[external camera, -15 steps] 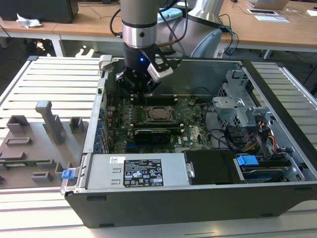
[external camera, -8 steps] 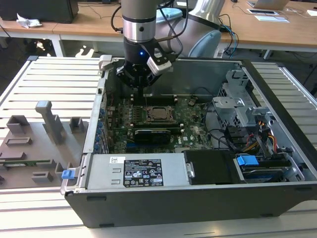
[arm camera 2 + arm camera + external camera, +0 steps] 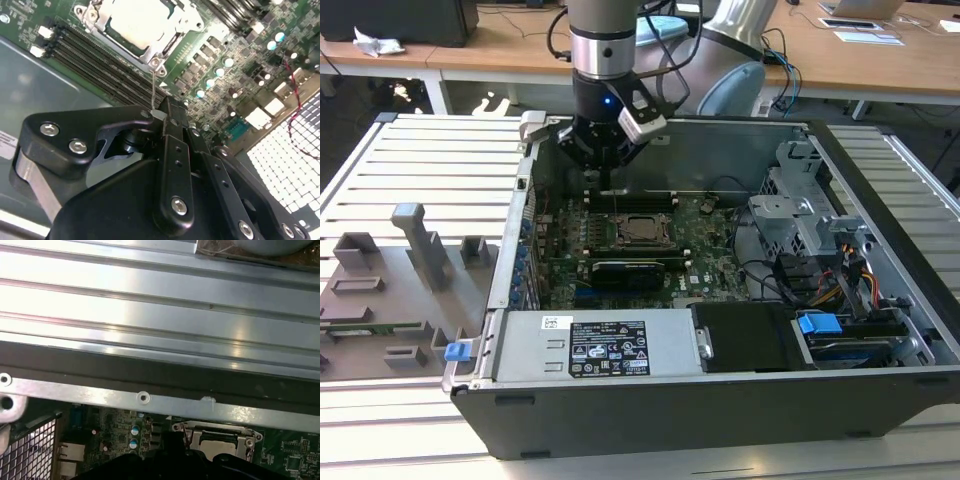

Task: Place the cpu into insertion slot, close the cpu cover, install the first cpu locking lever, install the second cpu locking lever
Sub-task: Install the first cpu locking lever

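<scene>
The cpu (image 3: 137, 22), with its pale silvery top, lies in the insertion slot (image 3: 638, 230) on the green motherboard. The cpu cover (image 3: 170, 35) lies flat around it as a metal frame. A thin wire cpu locking lever (image 3: 152, 85) rises from the socket's corner up to my fingertips. My gripper (image 3: 167, 111) is shut on the lever's end, just off that corner of the socket. In the exterior view the gripper (image 3: 603, 183) hangs inside the case, above the socket's far left corner. The first wrist view shows the socket (image 3: 212, 429) below the case rim.
Long black memory slots (image 3: 95, 65) run beside the socket. The case wall (image 3: 150, 400) stands close behind my gripper. A power supply (image 3: 600, 345), a drive cage (image 3: 800, 215) and cables (image 3: 850, 280) fill the case's near and right sides. Grey fixtures (image 3: 410, 250) stand outside on the left.
</scene>
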### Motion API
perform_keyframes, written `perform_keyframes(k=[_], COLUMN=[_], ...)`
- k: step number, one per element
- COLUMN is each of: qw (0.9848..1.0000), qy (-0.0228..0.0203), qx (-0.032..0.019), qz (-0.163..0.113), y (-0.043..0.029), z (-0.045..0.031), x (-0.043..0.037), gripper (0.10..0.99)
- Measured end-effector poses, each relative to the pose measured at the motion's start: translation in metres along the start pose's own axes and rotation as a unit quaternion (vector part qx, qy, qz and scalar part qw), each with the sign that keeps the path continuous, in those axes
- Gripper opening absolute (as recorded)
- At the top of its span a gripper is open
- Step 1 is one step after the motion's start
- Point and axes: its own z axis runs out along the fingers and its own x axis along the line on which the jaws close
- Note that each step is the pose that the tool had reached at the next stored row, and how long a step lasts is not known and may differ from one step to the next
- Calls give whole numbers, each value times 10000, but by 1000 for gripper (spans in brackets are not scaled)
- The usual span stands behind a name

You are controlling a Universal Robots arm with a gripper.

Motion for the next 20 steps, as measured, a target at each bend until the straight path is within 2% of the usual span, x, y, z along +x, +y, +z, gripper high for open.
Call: perform_keyframes(k=[8, 9, 10, 17, 20], qw=[10000, 10000, 10000, 10000, 9998], qy=[1, 6, 10, 10, 15], qx=[0, 0, -1, 0, 3], qz=[-7, -7, -7, 20, 220], y=[9, 0, -6, -6, -5], z=[1, 3, 5, 6, 7], x=[-89, -167, -213, -214, -214], gripper=[106, 106, 106, 106, 106])
